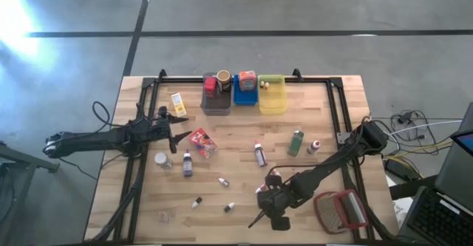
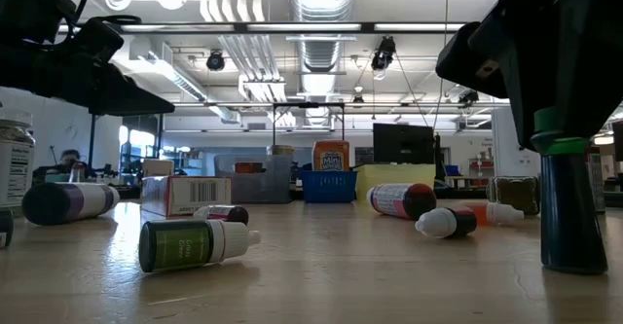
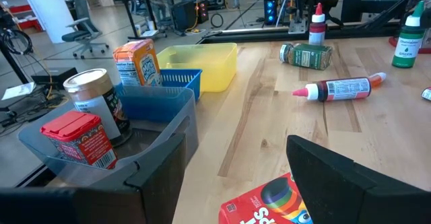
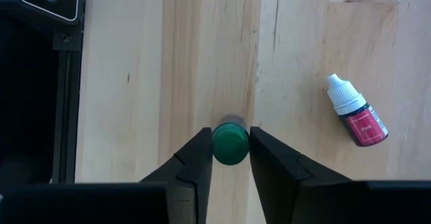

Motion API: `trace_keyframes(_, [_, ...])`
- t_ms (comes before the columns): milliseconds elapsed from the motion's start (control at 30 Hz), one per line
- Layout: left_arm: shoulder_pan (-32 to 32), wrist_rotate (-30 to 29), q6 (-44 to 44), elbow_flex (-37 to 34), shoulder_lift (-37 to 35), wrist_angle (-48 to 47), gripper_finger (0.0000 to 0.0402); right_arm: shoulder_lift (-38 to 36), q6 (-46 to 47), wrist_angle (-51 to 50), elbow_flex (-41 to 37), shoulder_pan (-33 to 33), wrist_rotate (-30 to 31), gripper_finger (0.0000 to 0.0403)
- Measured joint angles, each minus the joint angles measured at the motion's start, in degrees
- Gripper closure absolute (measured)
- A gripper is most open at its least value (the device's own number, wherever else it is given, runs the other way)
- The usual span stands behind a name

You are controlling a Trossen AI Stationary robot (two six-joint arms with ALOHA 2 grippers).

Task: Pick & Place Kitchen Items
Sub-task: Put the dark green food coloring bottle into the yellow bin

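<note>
My right gripper [image 4: 229,158] is near the table's near edge, pointing steeply down, shut on a small dark bottle with a green cap [image 2: 572,207]. The bottle stands upright on its base on the wood. My left gripper [image 1: 177,128] waits open at the table's left, just short of a red packet [image 1: 202,142]. Other kitchen items lie about the table: a red dropper bottle with a white cap [image 4: 357,116], a purple bottle [image 1: 188,163], a red-labelled bottle [image 1: 260,154], a green jar [image 1: 296,142] and a yellow box [image 1: 178,102]. My right gripper pinches the bottle's green cap [image 4: 229,142] between its two fingers, one on each side of it. The fingers come from above, slanting down. The bottle is upright below them, its base [image 2: 574,266] on the table.
At the far edge stand a grey bin [image 1: 216,107], a blue bin [image 1: 245,97] and a yellow bin [image 1: 272,102]. A red-framed mesh object [image 1: 341,209] lies just right of my right gripper. A black frame rail [image 4: 40,103] runs well away from the bottle.
</note>
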Motion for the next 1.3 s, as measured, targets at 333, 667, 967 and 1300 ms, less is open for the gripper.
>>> trace_keyframes(333, [-0.01, 0.00, 0.00, 0.00, -0.01, 0.02, 0.0140, -0.33, -0.22, -0.40, 0.04, -0.02, -0.01, 0.0325])
trace_keyframes(667, [-0.01, -0.02, 0.00, 0.00, 0.01, 0.04, 0.0140, -5.79, -1.47, -5.47, -0.04, -0.72, 0.62, 0.0339])
trace_keyframes(967, [0.00, -0.02, 0.00, -0.02, 0.20, 0.84, 0.0140, -12.35, -6.79, -11.75, -0.02, -7.25, 3.69, 0.0322])
trace_keyframes(1300, [0.01, -0.04, 0.00, -0.11, 0.23, 1.29, 0.0140, -20.10, -17.82, -15.85, -0.01, -23.21, 3.98, 0.0333])
